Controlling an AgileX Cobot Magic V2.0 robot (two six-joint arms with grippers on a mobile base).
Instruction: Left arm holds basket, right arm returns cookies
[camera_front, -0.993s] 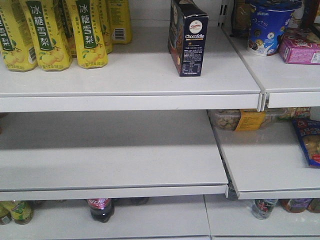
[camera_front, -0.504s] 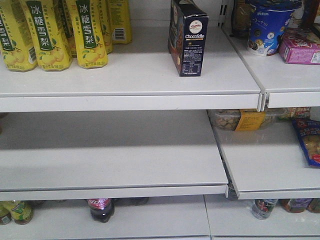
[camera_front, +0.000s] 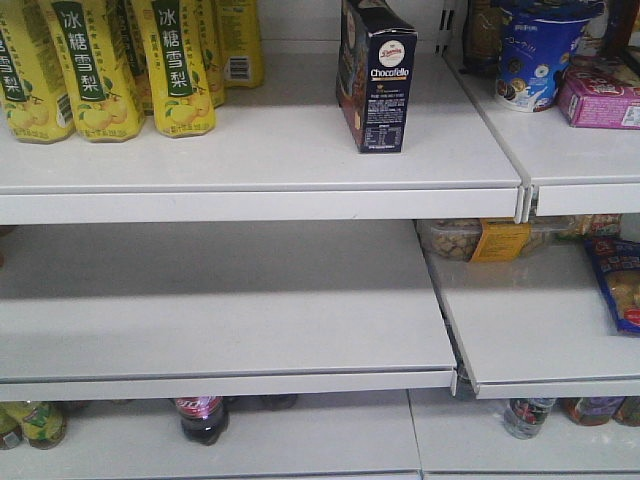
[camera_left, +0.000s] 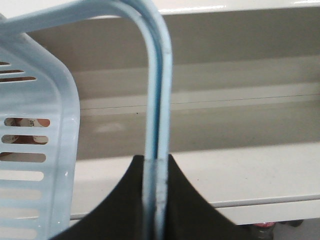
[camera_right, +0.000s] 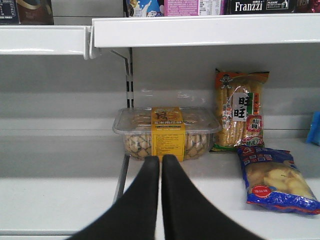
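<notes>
The black wedge-shaped left gripper (camera_left: 156, 200) clamps the light blue slotted plastic basket's (camera_left: 35, 165) flat loop handles (camera_left: 159, 100). The black right gripper (camera_right: 160, 172) is pressed closed, empty. The tall navy Chocofello cookie box (camera_front: 377, 75) stands upright on the white upper shelf (camera_front: 260, 165).

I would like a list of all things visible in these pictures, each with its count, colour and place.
Chocofello cookie box: one, navy, upright on top shelf.
Pear drink bottles: several, yellow, top shelf left.
Round tub: one, blue-white, top shelf right.
Flat box: one, pink, beside tub.
Clear snack tray: one, yellow label, middle shelf.
Snack bag: one, blue, lying flat there.
Basket: one, light blue.
Left gripper: black, shut on basket handle.
Right gripper: black, shut, empty.
</notes>
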